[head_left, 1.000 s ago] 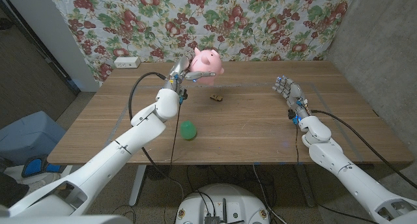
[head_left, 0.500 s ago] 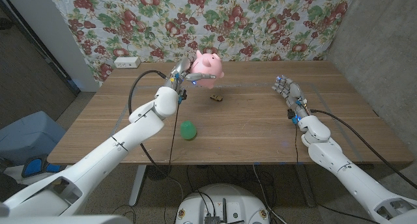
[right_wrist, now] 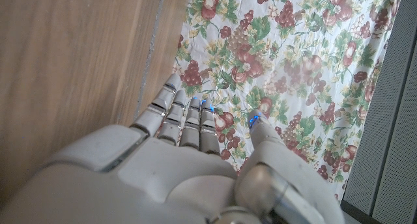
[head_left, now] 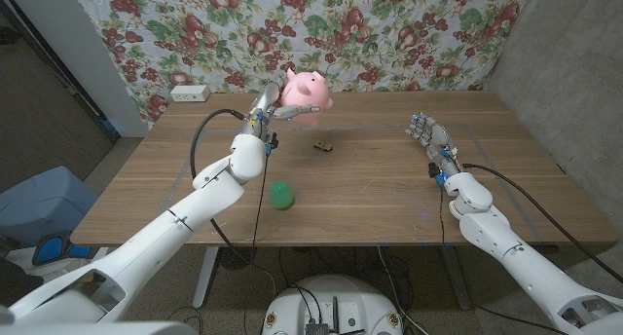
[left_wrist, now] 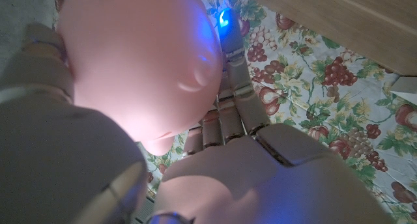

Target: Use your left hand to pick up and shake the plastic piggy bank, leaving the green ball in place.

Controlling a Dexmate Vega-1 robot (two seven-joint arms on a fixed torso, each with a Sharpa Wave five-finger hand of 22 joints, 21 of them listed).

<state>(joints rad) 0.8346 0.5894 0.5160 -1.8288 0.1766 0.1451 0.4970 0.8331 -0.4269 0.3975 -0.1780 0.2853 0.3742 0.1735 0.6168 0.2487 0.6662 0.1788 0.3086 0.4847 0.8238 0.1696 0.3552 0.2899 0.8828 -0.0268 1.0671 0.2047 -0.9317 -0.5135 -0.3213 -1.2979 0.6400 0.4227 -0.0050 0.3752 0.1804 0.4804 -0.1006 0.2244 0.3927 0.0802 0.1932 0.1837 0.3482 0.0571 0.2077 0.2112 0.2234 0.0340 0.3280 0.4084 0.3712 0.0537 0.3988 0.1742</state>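
the small round green ball [head_left: 281, 195] sits on the wooden tabletop [head_left: 370, 189] toward the near edge. farther back lies a small dark object [head_left: 325, 146]. the right hand [head_left: 425, 134] stands at the right, fingers partly bent, holding nothing. farthest, the left hand [head_left: 267, 111] grips the pink plastic piggy bank [head_left: 304, 89], raised above the tabletop.

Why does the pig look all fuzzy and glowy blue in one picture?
Left wrist view: the pig sits very close to the camera, so it blurs, and a blue light by the left hand's fingers tints it. Head view: the pig looks sharp and plain pink.
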